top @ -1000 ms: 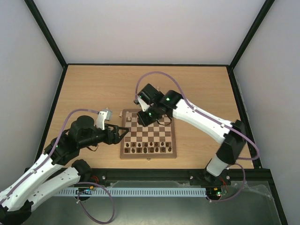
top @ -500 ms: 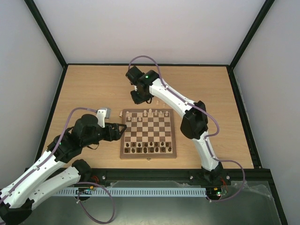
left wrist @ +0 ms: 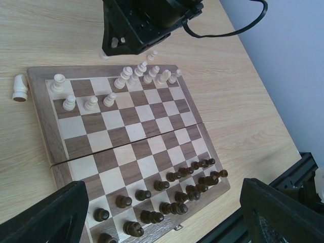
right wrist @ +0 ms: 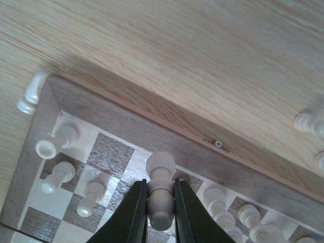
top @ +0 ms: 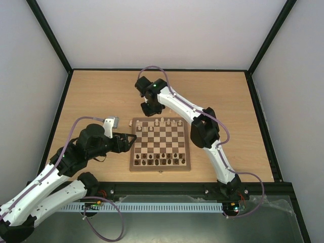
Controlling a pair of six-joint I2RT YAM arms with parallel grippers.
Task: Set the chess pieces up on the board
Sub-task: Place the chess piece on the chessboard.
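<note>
The board lies mid-table. Cream chess pieces stand along its far rows, with three more one row nearer. My right gripper hangs over the board's far-left part and is shut on a cream chess piece, which is held upright above the back-row squares. My left gripper is wide open at the board's left edge. Its fingers frame the near rows, and nothing is between them.
Dark brown chessmen fill the board's near rows. A cream knight lies on the table off the far-left corner. Loose cream pieces lie on the table beyond the far edge. Black frame rails bound the table.
My right gripper has moved from over the board's back rows toward its far edge, and the arm has folded in over the board's right side. The left gripper has opened slightly.
</note>
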